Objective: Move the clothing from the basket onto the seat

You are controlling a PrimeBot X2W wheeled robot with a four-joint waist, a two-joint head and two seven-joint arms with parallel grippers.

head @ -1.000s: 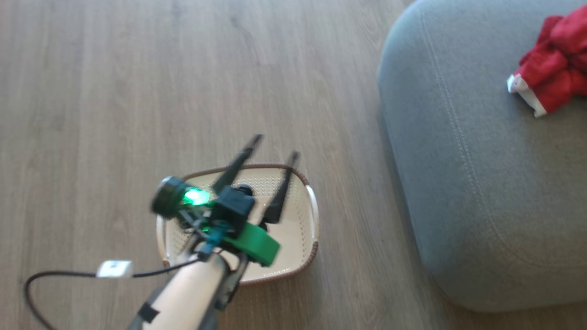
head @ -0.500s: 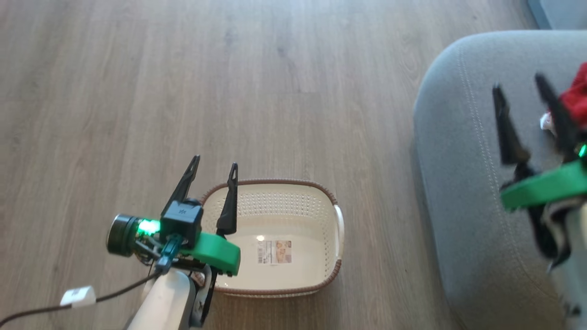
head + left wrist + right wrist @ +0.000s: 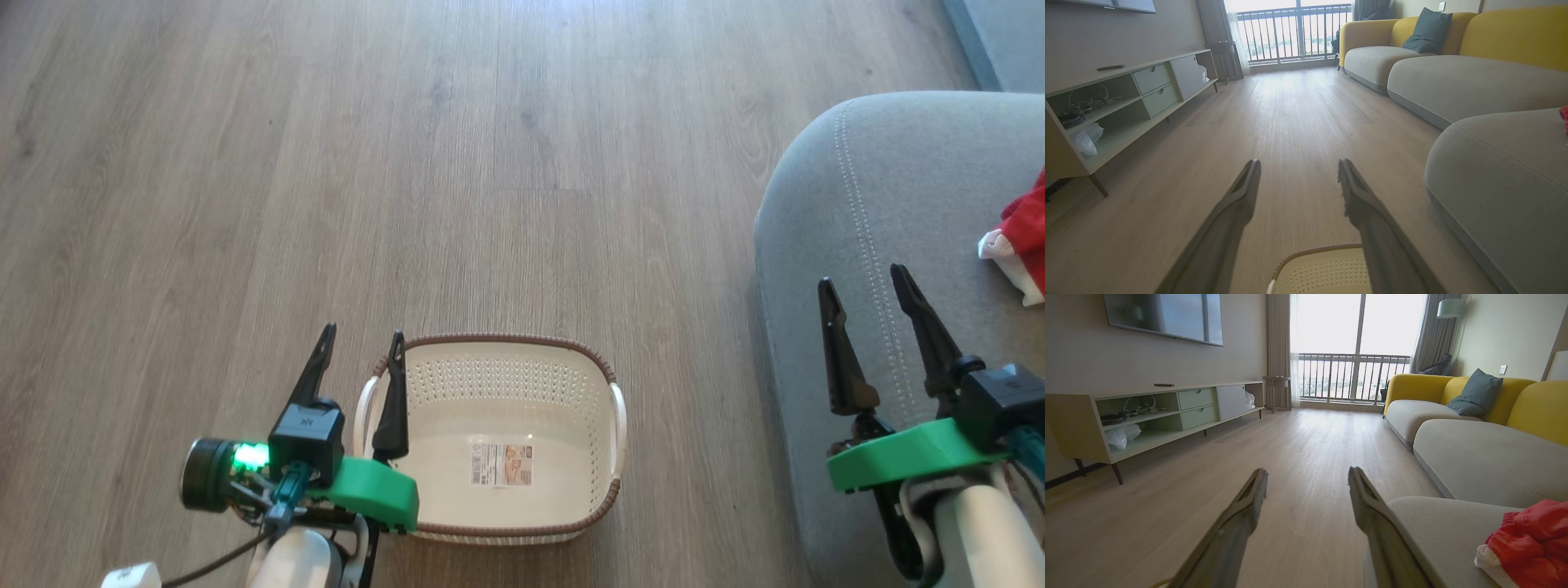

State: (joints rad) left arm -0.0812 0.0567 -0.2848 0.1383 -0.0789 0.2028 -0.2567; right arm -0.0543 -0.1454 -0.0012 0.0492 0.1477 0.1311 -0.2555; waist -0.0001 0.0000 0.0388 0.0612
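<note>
Left fingers point(image 3: 393, 400) apart at basket point(image 3: 490, 337) rim, right fingers point(image 3: 841, 367) over seat point(image 3: 914, 196) edge.

seat point(image 3: 824, 212): grey upholstery, rounded edge, pale stitched seam; right.
clothing point(image 3: 1030, 241): red with white trim, bunched on seat.
basket point(image 3: 490, 377): cream, perforated, brown braided rim, upright; label sticker point(image 3: 500, 464) on its bottom; left of seat, apart.

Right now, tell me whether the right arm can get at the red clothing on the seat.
Probably yes: the right pincer hangs open over the seat, the clothing lies beside it, nothing between.
</note>
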